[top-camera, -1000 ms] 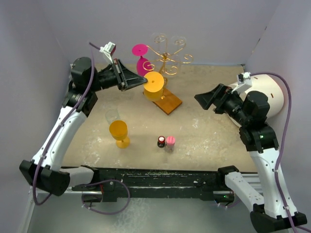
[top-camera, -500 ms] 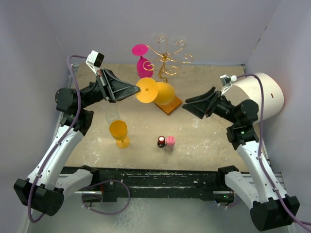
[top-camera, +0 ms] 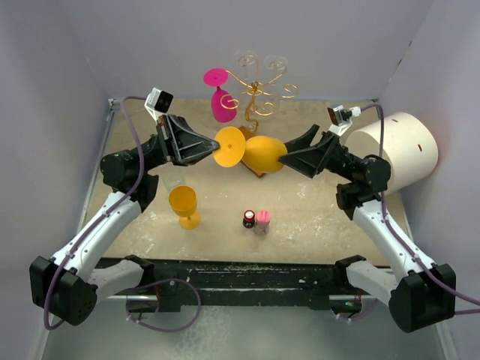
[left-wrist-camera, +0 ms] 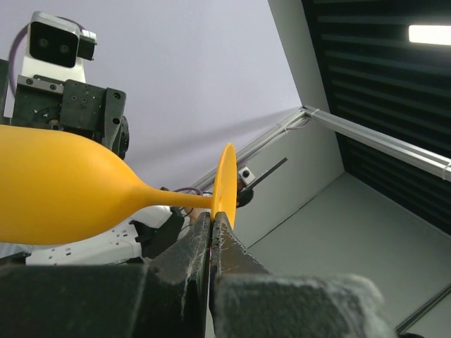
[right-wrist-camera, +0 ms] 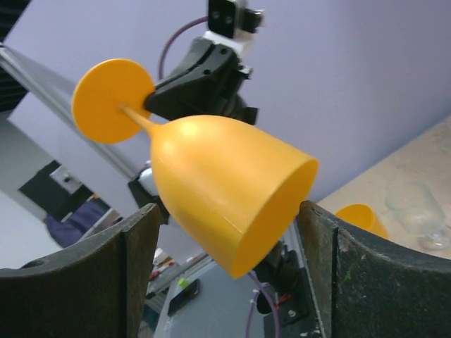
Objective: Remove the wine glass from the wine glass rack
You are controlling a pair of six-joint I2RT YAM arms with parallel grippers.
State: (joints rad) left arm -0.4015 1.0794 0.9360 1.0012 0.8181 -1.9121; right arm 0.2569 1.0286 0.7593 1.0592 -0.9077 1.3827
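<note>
**Item:** orange opaque wine glass (top-camera: 262, 154). It lay horizontal in the air between the arms, forward of the gold wire wine glass rack on its brown wooden base (top-camera: 259, 91) and clear of its scrolls. A second earlier it was close beside the rack, so removal was judged done.

**Left jaws:** pinched shut on the foot disc's rim.

**Right jaws:** had swung in from the right. They stood spread wide around the bowl, gripping nothing, so a handover was judged likely.
</note>
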